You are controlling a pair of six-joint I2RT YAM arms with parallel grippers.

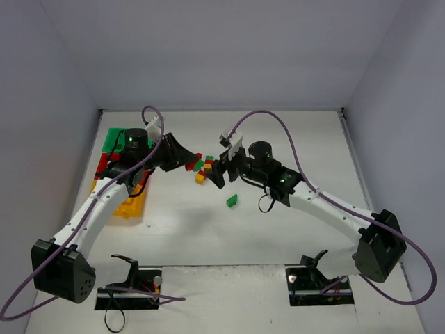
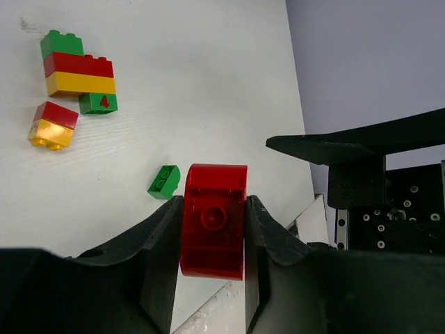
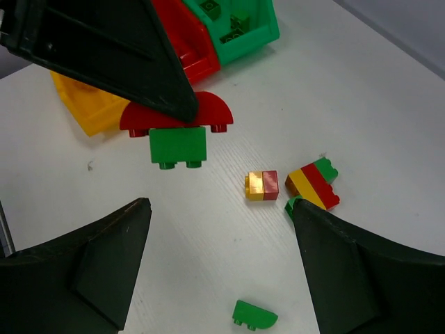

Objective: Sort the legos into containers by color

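Observation:
My left gripper (image 2: 214, 203) is shut on a red arched lego (image 2: 213, 229), held above the table. In the right wrist view a green brick (image 3: 179, 145) hangs against the flat side of that red arch (image 3: 208, 111). My right gripper (image 3: 219, 209) is open with nothing between its fingers, facing the left one (image 1: 189, 163) across the pile. On the table lie a yellow-red pair (image 3: 262, 186), a yellow-red-green stack (image 3: 314, 182) and a green curved brick (image 3: 254, 315). The green (image 3: 257, 28), red (image 3: 201, 59) and yellow (image 3: 83, 108) containers stand to the left of the left gripper.
The three bins (image 1: 111, 142) line the table's left side, with green bricks inside the green one. A lone green brick (image 1: 231, 200) lies nearer the arms' bases. Grey walls close the table at the back and both sides.

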